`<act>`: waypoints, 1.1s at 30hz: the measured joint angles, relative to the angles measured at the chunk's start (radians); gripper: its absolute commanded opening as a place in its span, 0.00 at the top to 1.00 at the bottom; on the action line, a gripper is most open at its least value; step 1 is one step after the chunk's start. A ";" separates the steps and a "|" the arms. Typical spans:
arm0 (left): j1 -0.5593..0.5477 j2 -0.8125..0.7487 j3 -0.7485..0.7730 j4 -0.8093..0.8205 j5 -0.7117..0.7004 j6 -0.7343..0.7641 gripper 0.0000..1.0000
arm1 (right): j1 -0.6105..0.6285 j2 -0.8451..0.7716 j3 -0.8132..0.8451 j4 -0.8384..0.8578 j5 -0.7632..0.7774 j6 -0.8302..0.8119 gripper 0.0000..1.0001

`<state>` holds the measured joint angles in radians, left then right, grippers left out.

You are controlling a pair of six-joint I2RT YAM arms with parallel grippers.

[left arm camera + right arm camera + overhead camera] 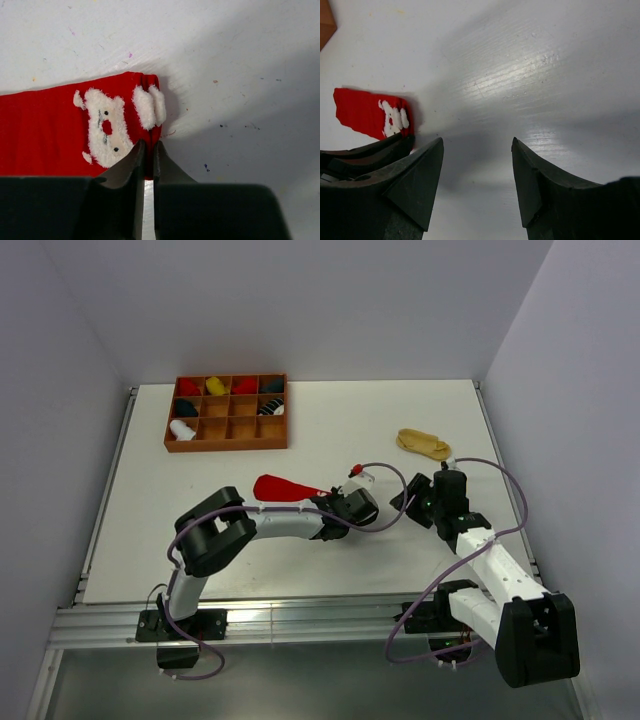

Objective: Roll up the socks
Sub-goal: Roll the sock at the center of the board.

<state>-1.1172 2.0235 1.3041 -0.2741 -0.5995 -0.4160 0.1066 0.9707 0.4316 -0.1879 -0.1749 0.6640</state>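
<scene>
Red fabric sock with white fuzzy figure (50, 130): flat on white counter (150, 510), patterned end pinched in left tool (148, 147), which grips only its edge. Right tool (477, 142): wide, empty, nearby. Tan-yellow sock (424, 444): well apart. Risk: the thin edge grip may slip once rolling starts, loosening the roll.

White tabletop (300, 430) fills the middle, speckled and scuffed up close, catching a soft sheen. Plain pale walls box it in: back wall (300, 300), left wall (50, 440), right wall (590, 390). Aluminium rail (300, 620) along the front, grey floor (300, 680) below.
</scene>
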 measured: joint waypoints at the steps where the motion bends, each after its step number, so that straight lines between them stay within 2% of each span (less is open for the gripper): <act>1: 0.000 0.000 0.000 -0.001 0.000 0.000 0.99 | 0.000 0.000 0.000 0.001 -0.002 -0.002 0.37; 7: 0.006 -0.014 -0.005 0.001 0.054 -0.013 1.00 | 0.000 -0.021 0.000 0.018 -0.028 -0.016 0.39; 11: 0.041 -0.078 -0.059 0.023 0.193 -0.059 1.00 | 0.000 -0.025 0.000 0.054 -0.063 -0.018 0.41; 16: 0.149 -0.162 -0.151 0.074 0.400 -0.144 1.00 | 0.026 0.012 0.000 0.109 -0.085 -0.008 0.43; 23: 0.300 -0.189 -0.251 0.187 0.645 -0.262 1.00 | 0.162 0.146 0.013 0.183 -0.080 0.045 0.47; 33: 0.397 -0.200 -0.376 0.379 0.866 -0.418 1.00 | 0.333 0.411 0.137 0.315 -0.077 0.158 0.58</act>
<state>-0.7197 1.8240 0.9283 0.1051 0.2661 -0.8341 0.4400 1.3819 0.5686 0.1272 -0.2516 0.8215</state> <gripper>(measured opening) 0.033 0.444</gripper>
